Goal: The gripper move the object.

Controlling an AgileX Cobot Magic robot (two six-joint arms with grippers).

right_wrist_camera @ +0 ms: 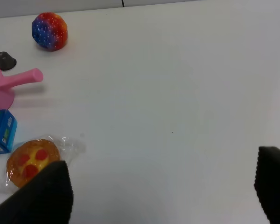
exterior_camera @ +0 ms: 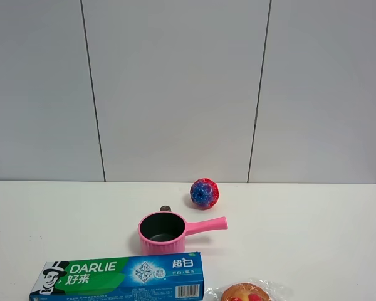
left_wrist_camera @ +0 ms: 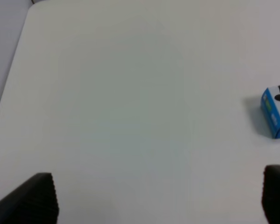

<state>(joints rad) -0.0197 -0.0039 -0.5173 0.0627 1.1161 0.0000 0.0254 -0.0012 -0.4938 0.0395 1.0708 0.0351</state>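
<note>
The blue-and-green DARLIE toothpaste box [exterior_camera: 117, 276] lies flat at the front left of the white table. One end of it shows in the left wrist view [left_wrist_camera: 276, 112] and the other end in the right wrist view [right_wrist_camera: 2, 131]. My left gripper [left_wrist_camera: 158, 198] is open and empty over bare table, well apart from the box. My right gripper [right_wrist_camera: 163, 189] is open and empty, also away from the box. Neither arm shows in the exterior high view.
A pink saucepan [exterior_camera: 166, 232] stands behind the box, handle pointing right. A blue-red ball [exterior_camera: 204, 193] sits behind it. A small dark object [right_wrist_camera: 5, 59] lies by the pan. A wrapped round bun [exterior_camera: 245, 292] lies right of the box.
</note>
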